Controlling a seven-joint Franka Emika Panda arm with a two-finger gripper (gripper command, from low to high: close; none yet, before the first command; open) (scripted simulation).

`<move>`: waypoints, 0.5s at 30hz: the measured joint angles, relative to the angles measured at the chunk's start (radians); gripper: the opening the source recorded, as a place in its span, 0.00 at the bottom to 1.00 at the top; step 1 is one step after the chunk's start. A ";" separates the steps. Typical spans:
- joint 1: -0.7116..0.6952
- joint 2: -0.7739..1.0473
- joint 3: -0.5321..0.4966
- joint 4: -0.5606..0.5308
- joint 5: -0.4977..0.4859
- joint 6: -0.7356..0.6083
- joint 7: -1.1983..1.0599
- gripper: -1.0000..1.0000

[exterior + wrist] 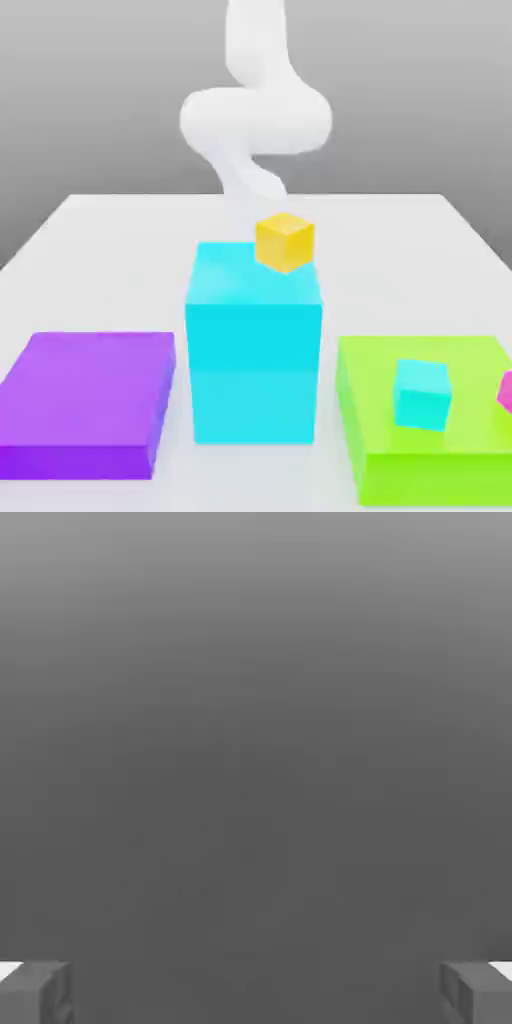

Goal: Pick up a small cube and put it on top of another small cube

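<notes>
Atop tall cyan block [254,340]: yellow cube [285,242]; small cyan cube [420,394] on green block [390,460]; gripper [256,992] jaws spread wide, empty.

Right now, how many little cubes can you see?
3. The yellow cube sits on the tall cyan block; the small cyan cube and a pink cube, cut by the frame edge, sit on the green block. Others may be hidden.

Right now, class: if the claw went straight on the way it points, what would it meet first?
Probably nothing. In the hand view the claw stands open, its fingertips wide apart, and plain grey lies ahead. The way looks free, though depth there is hard to judge.
</notes>
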 joint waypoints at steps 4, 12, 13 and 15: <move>-0.060 0.151 0.000 0.040 -0.031 0.021 0.065 0.50; -0.149 0.442 -0.034 0.117 -0.075 0.061 0.180 0.50; -0.158 0.478 -0.041 0.127 -0.078 0.066 0.193 0.50; -0.175 0.550 -0.056 0.146 -0.080 0.077 0.215 0.50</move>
